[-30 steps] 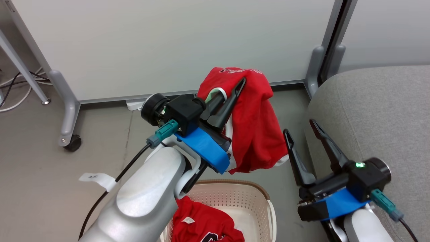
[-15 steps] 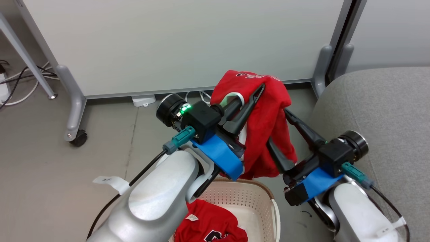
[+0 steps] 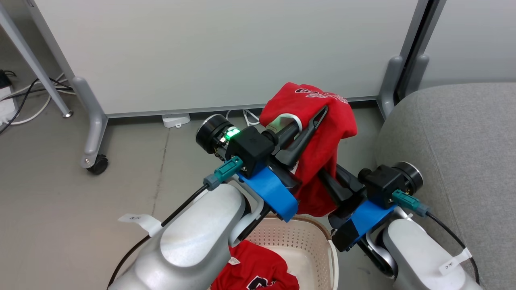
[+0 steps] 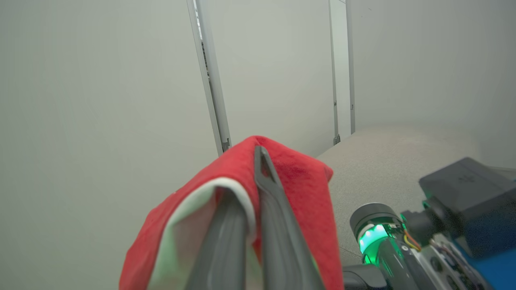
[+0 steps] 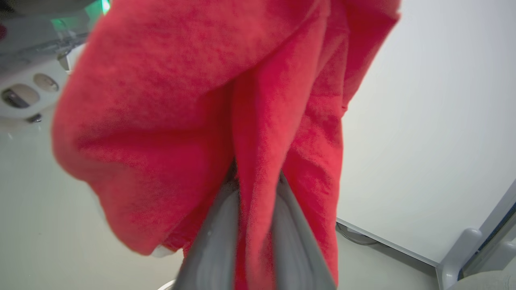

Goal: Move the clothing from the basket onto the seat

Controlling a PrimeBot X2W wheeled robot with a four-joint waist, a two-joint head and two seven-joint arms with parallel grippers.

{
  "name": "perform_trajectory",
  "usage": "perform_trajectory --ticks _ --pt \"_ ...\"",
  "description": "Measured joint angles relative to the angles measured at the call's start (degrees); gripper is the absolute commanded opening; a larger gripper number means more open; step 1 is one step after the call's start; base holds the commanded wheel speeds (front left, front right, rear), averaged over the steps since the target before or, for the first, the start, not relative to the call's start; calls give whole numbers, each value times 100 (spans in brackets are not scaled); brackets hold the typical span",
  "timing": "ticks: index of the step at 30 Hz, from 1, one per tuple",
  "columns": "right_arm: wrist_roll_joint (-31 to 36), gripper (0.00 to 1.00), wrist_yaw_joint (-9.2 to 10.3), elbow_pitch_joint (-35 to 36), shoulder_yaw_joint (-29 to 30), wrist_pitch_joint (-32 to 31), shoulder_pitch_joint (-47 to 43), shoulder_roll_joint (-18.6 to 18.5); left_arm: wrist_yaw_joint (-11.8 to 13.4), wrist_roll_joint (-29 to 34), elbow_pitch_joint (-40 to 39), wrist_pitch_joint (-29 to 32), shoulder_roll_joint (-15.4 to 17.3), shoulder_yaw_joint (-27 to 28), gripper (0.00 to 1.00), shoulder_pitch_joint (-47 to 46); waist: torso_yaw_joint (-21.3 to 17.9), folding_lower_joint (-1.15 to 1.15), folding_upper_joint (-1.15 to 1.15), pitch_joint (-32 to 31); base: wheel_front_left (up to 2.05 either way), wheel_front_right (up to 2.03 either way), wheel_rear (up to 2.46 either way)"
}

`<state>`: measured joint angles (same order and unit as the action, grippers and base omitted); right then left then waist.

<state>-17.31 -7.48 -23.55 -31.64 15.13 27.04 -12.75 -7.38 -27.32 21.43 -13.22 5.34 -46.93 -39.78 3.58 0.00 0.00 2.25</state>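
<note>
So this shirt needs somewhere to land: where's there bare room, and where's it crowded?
Bare: the grey sofa right of the right arm, and the floor between the wheeled foot and the left arm. Crowded: above the basket, where left gripper and right gripper both pinch the hanging shirt; another shirt lies inside.

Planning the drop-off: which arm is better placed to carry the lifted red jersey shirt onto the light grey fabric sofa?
Probably right. The right gripper pinches the hanging red jersey shirt low down, beside the light grey fabric sofa; the left gripper grips its top, farther from it.
</note>
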Motion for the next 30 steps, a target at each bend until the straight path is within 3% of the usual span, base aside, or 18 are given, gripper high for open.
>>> perform_trajectory --ticks 23,24,25,26,30 --pt "-49 0 0 118 208 0 -180 101 8 -49 100 -49 84 -121 0 4 -37 0 0 -76 0 0 0" --pt "-49 0 0 125 222 0 -192 102 12 -75 103 -49 81 -120 6 9 -34 0 0 -77 0 0 0" --pt "-49 0 0 129 237 0 -207 104 14 -98 107 -49 80 -120 80 15 -32 0 0 -76 0 0 0" --pt "-48 0 0 134 249 0 -211 107 38 -96 109 -49 79 -120 100 17 -29 0 0 -74 0 0 0" --pt "-48 0 0 178 334 0 -224 124 60 -92 125 -52 80 -125 100 18 -22 0 0 -64 0 0 0"
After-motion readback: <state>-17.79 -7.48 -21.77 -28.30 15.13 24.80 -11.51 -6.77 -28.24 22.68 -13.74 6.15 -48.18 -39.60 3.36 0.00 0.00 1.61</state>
